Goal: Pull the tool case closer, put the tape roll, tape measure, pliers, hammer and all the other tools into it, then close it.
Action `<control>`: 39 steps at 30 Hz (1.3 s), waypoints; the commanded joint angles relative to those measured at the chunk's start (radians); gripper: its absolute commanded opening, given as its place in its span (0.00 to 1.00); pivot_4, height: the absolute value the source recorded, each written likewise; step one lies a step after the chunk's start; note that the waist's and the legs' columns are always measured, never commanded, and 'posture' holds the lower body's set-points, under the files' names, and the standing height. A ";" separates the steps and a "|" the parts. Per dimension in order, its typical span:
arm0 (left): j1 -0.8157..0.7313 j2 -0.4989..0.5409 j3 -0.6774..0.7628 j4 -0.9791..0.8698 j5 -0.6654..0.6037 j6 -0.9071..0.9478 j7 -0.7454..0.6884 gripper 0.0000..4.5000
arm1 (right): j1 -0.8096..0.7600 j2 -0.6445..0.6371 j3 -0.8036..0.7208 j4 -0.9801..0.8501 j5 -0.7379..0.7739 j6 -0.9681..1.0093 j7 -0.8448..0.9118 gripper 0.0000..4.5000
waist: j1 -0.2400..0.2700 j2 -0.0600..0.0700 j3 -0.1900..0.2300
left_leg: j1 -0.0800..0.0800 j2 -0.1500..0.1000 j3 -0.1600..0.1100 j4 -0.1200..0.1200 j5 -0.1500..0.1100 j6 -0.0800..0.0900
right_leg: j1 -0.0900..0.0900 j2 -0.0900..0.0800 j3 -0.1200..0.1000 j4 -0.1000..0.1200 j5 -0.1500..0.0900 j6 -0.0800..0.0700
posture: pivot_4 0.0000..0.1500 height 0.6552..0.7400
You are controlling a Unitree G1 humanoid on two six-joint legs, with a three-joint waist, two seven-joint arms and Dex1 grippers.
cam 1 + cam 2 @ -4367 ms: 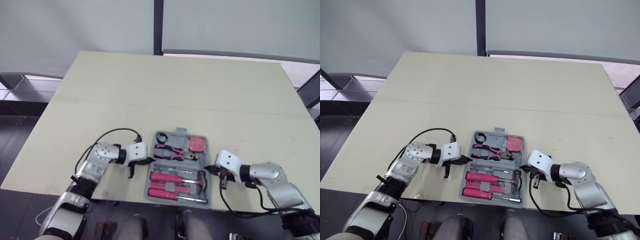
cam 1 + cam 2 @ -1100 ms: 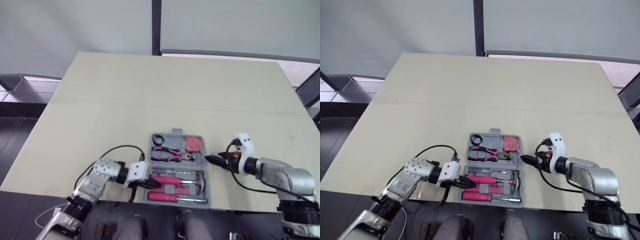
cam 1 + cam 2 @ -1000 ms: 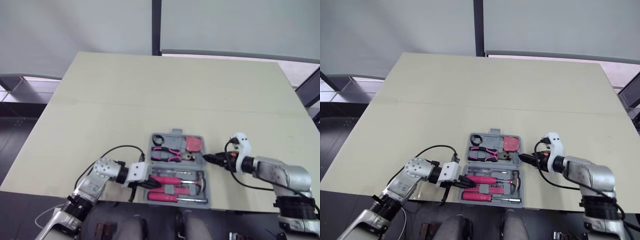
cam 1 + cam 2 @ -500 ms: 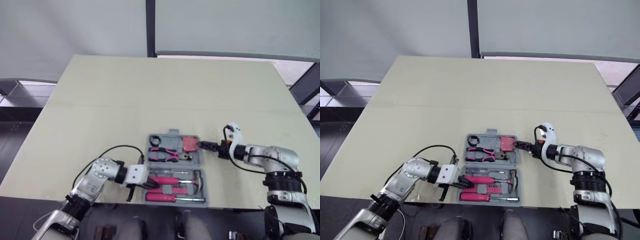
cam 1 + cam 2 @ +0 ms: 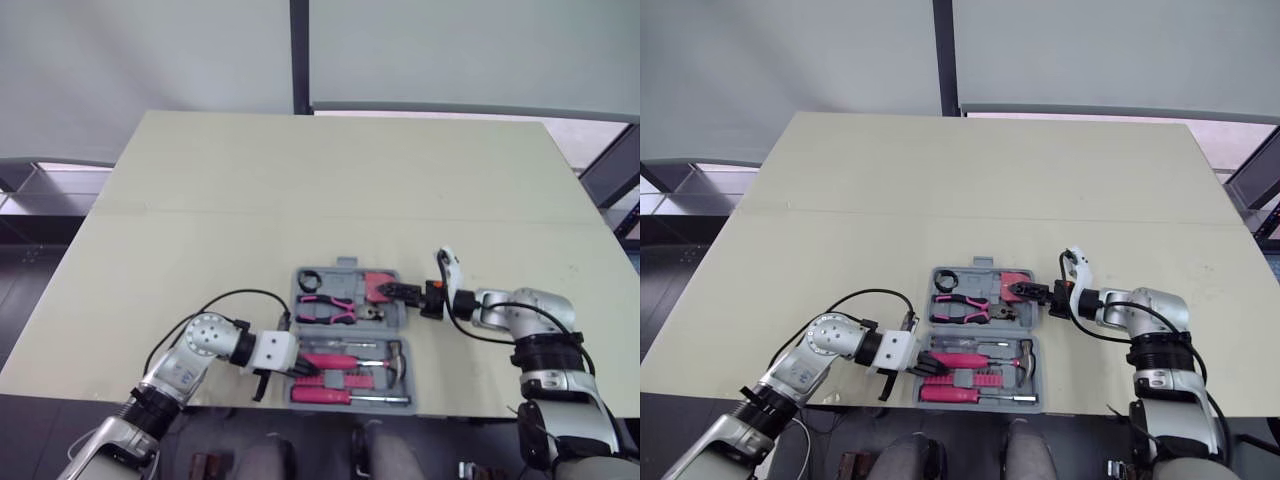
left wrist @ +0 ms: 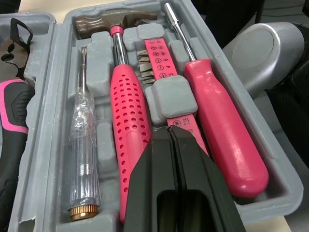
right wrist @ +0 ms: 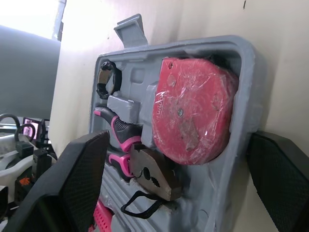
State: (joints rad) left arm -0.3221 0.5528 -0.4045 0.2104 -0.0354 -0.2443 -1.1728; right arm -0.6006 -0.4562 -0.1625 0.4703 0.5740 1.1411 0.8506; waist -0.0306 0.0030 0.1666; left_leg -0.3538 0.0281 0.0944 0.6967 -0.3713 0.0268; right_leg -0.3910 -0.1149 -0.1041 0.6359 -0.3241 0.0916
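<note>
Two black fingers (image 7: pixel 82 188) of the right gripper (image 5: pixel 388 290) are standing wide apart, straddling the right end wall of the case's (image 7: pixel 241 53) far half, just beside the tape measure (image 7: pixel 193 106). Whether they are touching the plastic cannot be told. The left gripper (image 6: pixel 173 130) is holding its fingers (image 6: pixel 154 183) pressed together on nothing, low over the near half, above the pink bit strip between the hammer (image 6: pixel 116 21) and a screwdriver (image 6: pixel 222 125).

The case is lying open near the desk's (image 5: pixel 330 180) front edge, between the two arms. The tape roll (image 7: pixel 104 82), pliers (image 5: pixel 335 303) and tape measure are sitting in the far half; the hammer and screwdrivers are filling the near half. Every tool in view is sitting in a slot, so packing looks finished and closing seems to be the step in hand.

To do it well, the right fingers should be pinching the end wall firmly, then swinging the far half up and over along the hinge's arc rather than dragging it sideways. The left gripper should be steadying the near half against sliding, then clearing out before the halves meet, or it risks being trapped. The tape measure may be tipping out as its half inverts, so a slow swing is the safer choice.
</note>
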 commanded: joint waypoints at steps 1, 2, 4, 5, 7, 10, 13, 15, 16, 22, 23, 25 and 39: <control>0.023 0.030 -0.020 0.050 0.074 0.034 0.016 0.00 | -0.032 -0.012 -0.024 -0.018 0.050 0.013 0.053 1.00 | 0.000 0.000 0.000 | 0.000 0.000 0.000 0.000 0.000 0.000 | 0.000 0.000 0.000 0.000 0.000 0.000 | 1.00 1.00; 0.023 0.031 -0.020 0.048 0.073 0.035 0.015 0.00 | -0.033 -0.017 -0.022 -0.023 0.053 0.016 0.062 1.00 | 0.000 0.001 0.000 | 0.000 0.000 0.000 0.000 0.000 0.000 | 0.000 0.000 0.000 0.000 0.000 0.000 | 1.00 1.00; 0.026 0.036 -0.020 0.044 0.073 0.035 0.014 0.00 | -0.033 -0.025 -0.018 -0.041 0.065 0.029 0.080 1.00 | 0.000 0.001 0.000 | 0.000 0.000 0.000 0.000 0.000 0.000 | 0.000 0.000 0.000 0.000 0.000 0.000 | 1.00 1.00; 0.029 0.039 -0.020 0.041 0.073 0.036 0.013 0.00 | -0.033 -0.030 -0.015 -0.053 0.071 0.036 0.091 1.00 | 0.000 0.001 0.000 | 0.000 0.000 0.000 0.000 0.000 0.000 | 0.000 0.000 0.000 0.000 0.000 0.000 | 1.00 1.00; 0.033 0.044 -0.019 0.037 0.072 0.036 0.012 0.00 | -0.033 -0.037 -0.009 -0.066 0.080 0.045 0.106 1.00 | -0.001 0.001 0.000 | 0.000 0.000 0.000 0.000 0.000 0.000 | 0.000 0.000 0.000 0.000 0.000 0.000 | 1.00 1.00; 0.033 0.047 -0.018 0.038 0.071 0.038 0.012 0.00 | -0.033 -0.044 -0.002 -0.089 0.087 0.044 0.121 1.00 | -0.002 0.001 0.000 | 0.000 0.000 0.000 -0.001 0.000 0.000 | -0.001 0.000 0.000 0.000 0.000 0.000 | 1.00 1.00; 0.029 0.046 -0.017 0.044 0.071 0.042 0.015 0.00 | -0.036 -0.032 -0.016 -0.098 0.081 0.009 0.105 1.00 | -0.003 0.001 0.000 | 0.000 0.000 0.000 -0.001 0.000 0.000 | -0.001 0.000 0.000 0.000 0.000 0.000 | 1.00 1.00; 0.027 0.044 -0.015 0.047 0.071 0.044 0.019 0.00 | -0.041 -0.023 -0.038 -0.104 0.098 0.003 0.106 1.00 | -0.002 0.001 0.000 | 0.000 0.000 0.000 -0.001 0.000 0.000 | -0.001 0.000 0.000 0.000 0.000 0.000 | 1.00 1.00; 0.027 0.044 -0.014 0.048 0.071 0.044 0.022 0.00 | -0.039 -0.022 -0.041 -0.114 0.104 -0.001 0.110 1.00 | -0.002 0.001 0.000 | 0.000 0.000 0.000 -0.001 0.000 0.000 | -0.001 0.000 0.000 0.000 0.000 0.000 | 1.00 1.00; 0.030 0.043 -0.004 0.052 0.065 0.054 0.034 0.00 | -0.006 -0.031 -0.026 -0.197 0.129 0.012 0.122 1.00 | -0.001 0.001 0.001 | 0.000 0.000 0.000 -0.001 0.000 0.000 | -0.001 0.000 0.000 0.000 0.000 -0.001 | 1.00 1.00; 0.030 0.044 -0.004 0.054 0.064 0.055 0.035 0.00 | -0.002 -0.031 -0.025 -0.203 0.130 0.011 0.120 1.00 | -0.001 0.002 0.001 | 0.000 0.000 0.000 -0.002 0.000 0.000 | -0.001 0.000 0.000 0.000 0.000 -0.001 | 1.00 1.00; 0.036 0.051 -0.002 0.053 0.069 0.052 0.039 0.00 | 0.009 -0.038 -0.019 -0.220 0.133 -0.001 0.132 1.00 | -0.001 0.001 0.001 | 0.000 0.000 0.000 -0.002 0.000 0.000 | -0.001 0.000 0.000 -0.001 0.000 -0.001 | 1.00 1.00; 0.060 0.061 0.014 0.031 0.056 0.066 0.054 0.00 | 0.054 -0.121 -0.014 -0.313 0.216 -0.004 0.262 1.00 | 0.000 0.002 0.001 | 0.001 0.000 -0.001 -0.004 0.001 -0.002 | -0.001 -0.001 0.000 -0.007 0.000 -0.002 | 1.00 1.00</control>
State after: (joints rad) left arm -0.2958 0.5687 -0.3930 0.1847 -0.0363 -0.2330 -1.1347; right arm -0.5487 -0.5636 -0.1673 0.2131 0.7435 1.1378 1.0721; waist -0.0308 0.0052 0.1672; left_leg -0.3533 0.0286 0.0936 0.6920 -0.3703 0.0251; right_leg -0.3919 -0.1155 -0.1044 0.6292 -0.3240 0.0899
